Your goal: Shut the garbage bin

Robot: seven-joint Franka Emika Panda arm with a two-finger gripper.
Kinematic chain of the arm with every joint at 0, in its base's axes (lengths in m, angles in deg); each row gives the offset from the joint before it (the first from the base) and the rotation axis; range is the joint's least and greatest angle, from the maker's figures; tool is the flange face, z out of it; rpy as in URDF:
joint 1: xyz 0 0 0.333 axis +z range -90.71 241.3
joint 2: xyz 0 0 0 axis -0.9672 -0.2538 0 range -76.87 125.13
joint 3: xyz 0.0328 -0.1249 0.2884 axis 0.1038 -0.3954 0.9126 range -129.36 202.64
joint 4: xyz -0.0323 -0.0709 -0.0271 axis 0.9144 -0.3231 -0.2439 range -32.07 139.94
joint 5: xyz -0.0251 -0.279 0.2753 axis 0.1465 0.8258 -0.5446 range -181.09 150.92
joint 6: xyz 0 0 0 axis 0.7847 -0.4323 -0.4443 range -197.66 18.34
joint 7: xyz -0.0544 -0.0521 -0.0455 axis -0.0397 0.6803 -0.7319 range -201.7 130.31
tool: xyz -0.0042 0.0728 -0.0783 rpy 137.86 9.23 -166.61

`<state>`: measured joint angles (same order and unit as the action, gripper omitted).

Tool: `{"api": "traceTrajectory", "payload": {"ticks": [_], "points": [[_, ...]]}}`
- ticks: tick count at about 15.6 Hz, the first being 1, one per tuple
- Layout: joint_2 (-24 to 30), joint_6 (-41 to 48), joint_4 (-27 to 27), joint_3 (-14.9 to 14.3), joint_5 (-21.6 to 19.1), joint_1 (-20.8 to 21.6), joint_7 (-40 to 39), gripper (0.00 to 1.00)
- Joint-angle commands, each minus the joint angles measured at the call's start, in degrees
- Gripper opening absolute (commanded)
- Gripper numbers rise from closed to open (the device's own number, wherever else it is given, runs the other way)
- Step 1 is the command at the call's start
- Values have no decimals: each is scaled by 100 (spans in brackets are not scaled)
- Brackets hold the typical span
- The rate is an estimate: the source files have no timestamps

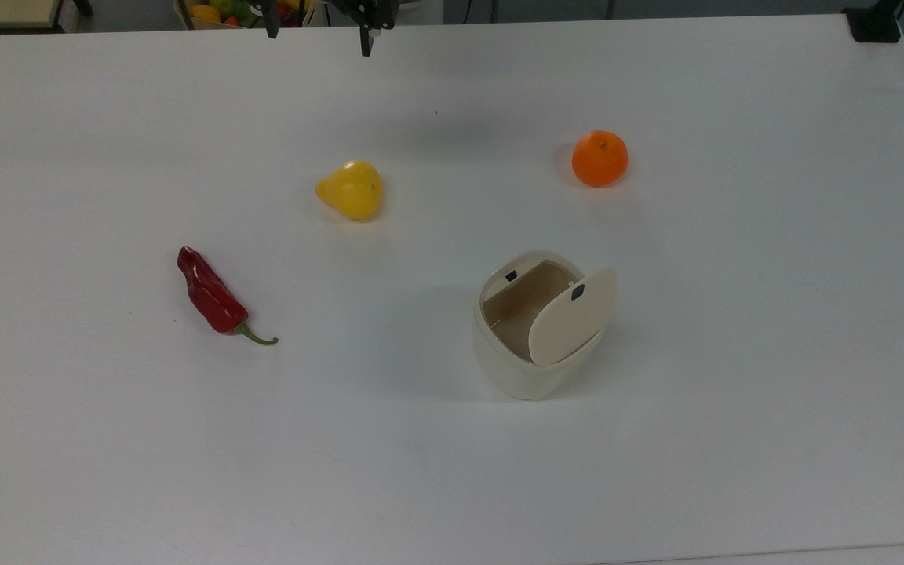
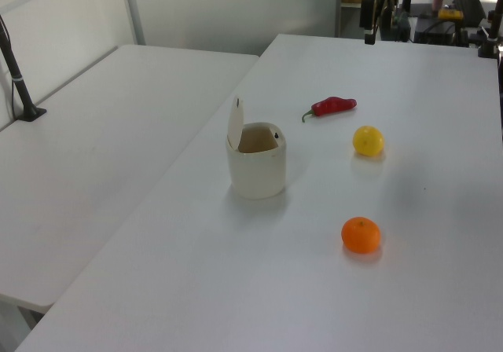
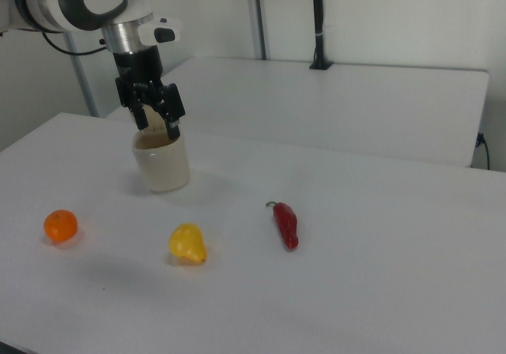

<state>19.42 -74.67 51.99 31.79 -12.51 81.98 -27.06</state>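
Observation:
The garbage bin point(image 1: 534, 357) is a small cream-white tub standing right of the table's middle in the top view. Its beige lid point(image 1: 572, 316) is swung up on the hinge, so the brownish inside shows. A small black square sits on the lid and another on the rim. In the left view the bin point(image 2: 257, 167) has its lid point(image 2: 235, 122) standing upright. My gripper point(image 1: 318, 35) hangs open and empty over the far edge of the table in the top view, well away from the bin. In the right view the gripper point(image 3: 158, 122) overlaps the bin point(image 3: 162, 168).
A red chili point(image 1: 211, 298), a yellow pear-shaped fruit point(image 1: 351, 190) and an orange point(image 1: 599, 158) lie on the white table point(image 1: 452, 471). A box of fruit point(image 1: 216, 12) stands beyond the far edge. A second table point(image 2: 94, 155) adjoins on the left view's left.

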Motion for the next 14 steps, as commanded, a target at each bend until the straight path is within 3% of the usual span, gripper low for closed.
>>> {"api": "traceTrajectory", "payload": {"ticks": [1, 12, 14], "points": [[163, 69, 159, 11, 68, -9, 51, 100], [146, 26, 151, 11, 68, -18, 42, 100], [137, 26, 159, 11, 77, -9, 42, 96]]}}
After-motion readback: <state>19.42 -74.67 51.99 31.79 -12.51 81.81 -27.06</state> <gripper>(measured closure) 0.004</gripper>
